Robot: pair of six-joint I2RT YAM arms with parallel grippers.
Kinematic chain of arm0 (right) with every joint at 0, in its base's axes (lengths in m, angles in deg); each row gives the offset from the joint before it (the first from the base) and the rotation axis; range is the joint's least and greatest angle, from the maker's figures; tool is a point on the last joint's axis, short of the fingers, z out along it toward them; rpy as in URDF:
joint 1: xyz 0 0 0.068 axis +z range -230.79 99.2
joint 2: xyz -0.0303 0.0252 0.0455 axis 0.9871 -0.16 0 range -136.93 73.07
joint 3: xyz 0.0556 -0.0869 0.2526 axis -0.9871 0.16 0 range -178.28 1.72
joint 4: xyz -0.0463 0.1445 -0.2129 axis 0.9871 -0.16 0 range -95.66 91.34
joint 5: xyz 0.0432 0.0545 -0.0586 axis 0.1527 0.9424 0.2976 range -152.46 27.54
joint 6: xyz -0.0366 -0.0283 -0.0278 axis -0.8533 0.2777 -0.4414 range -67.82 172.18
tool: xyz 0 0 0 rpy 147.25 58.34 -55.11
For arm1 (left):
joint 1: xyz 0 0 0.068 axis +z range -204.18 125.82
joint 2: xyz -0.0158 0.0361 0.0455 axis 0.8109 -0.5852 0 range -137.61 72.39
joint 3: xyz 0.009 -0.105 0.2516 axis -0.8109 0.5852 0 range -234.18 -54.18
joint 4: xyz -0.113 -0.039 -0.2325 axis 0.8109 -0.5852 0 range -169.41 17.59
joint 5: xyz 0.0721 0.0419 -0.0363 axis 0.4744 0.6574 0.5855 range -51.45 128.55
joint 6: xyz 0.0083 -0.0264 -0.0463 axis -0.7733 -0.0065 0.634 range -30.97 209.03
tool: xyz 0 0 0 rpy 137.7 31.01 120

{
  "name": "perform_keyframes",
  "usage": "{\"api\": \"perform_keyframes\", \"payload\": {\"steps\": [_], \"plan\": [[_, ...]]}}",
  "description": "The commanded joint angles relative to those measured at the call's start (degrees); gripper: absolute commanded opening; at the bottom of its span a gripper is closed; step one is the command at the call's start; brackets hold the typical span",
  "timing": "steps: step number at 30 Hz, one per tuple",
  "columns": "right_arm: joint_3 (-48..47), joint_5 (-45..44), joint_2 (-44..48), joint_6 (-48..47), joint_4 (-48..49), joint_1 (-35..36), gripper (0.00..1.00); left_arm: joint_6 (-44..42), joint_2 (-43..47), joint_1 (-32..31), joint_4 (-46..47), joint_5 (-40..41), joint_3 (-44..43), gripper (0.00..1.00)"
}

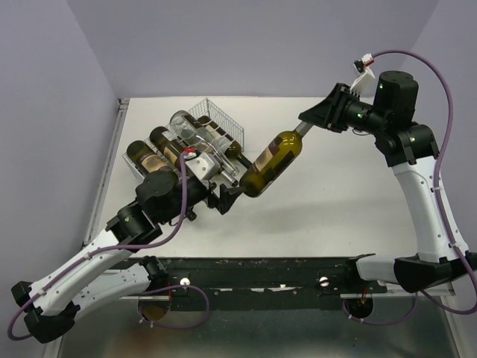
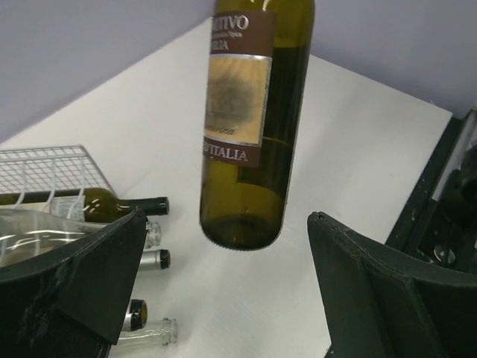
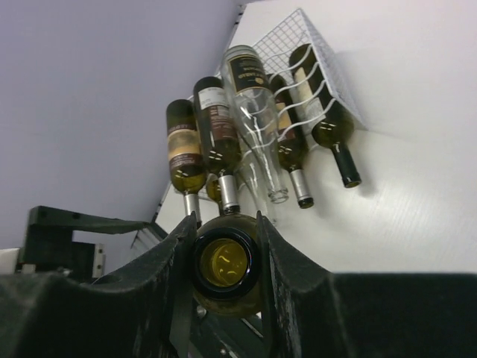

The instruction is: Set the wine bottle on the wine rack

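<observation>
Within right gripper (image 3: 225,237), wine bottle (image 1: 274,162) neck.

inventory count: items in view

eight bottles are showing in total. seven are lying on the one wine rack (image 1: 220,118): five dark bottles (image 1: 140,153) and two clear glass bottles (image 1: 184,124). one wine bottle (image 1: 273,162) is hanging in the air outside the rack. two grippers are showing: one left gripper (image 2: 223,224) and one right gripper (image 3: 223,257). one table (image 1: 350,201) is carrying the rack.
</observation>
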Motion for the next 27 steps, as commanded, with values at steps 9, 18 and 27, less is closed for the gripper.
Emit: {"api": "perform_keyframes", "payload": {"steps": [9, 18, 27], "plan": [[-0.13, 9.13, 0.65, 8.3, 11.67, 4.39, 0.01, 6.15, -8.38, -0.15, 4.01, -15.07, -2.15, 0.99], [3.47, 15.37, 1.96, 11.72, 19.31, 5.09, 0.01, 7.3, -12.33, -0.15, 1.03, -9.01, -4.17, 0.99], [12.44, 26.44, 5.74, 18.41, 37.25, 5.09, 0.01, 5.28, -13.92, -0.15, -0.55, -6.89, -5.58, 0.99]]}}
